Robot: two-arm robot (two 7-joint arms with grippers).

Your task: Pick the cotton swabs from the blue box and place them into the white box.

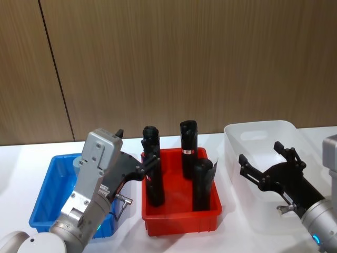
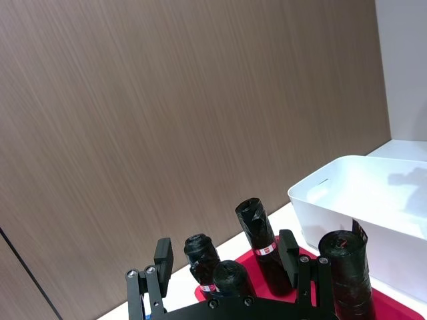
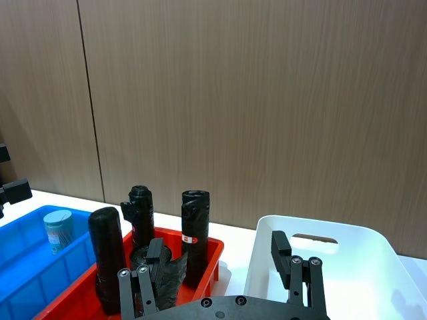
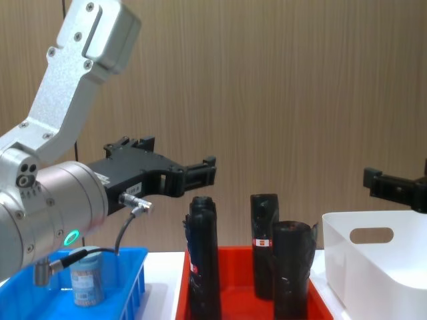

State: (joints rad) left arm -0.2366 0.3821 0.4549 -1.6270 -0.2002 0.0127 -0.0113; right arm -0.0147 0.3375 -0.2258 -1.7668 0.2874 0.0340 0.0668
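While left pincer [image 2: 226, 248] and right pincer [image 1: 259, 152] released, cotton swabs [image 3: 58, 229] half hidden, perhaps one tub.

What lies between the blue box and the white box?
Between the blue box and white box stands a red crate holding black rolls, clear in the head view.

Three bins are set in a row on the table [image 1: 21, 153]: blue box [image 1: 50, 182] left, middle crate [image 1: 181, 219], white box [image 1: 258, 132] right. One cotton swabs tub [image 4: 87, 281] is stood in the blue box, towards its back. Four rolls [image 1: 188, 147] are stood upright in the middle crate. The left gripper [image 1: 136, 150] is held above the blue box's right edge, the right gripper [image 1: 259, 152] above the white box.
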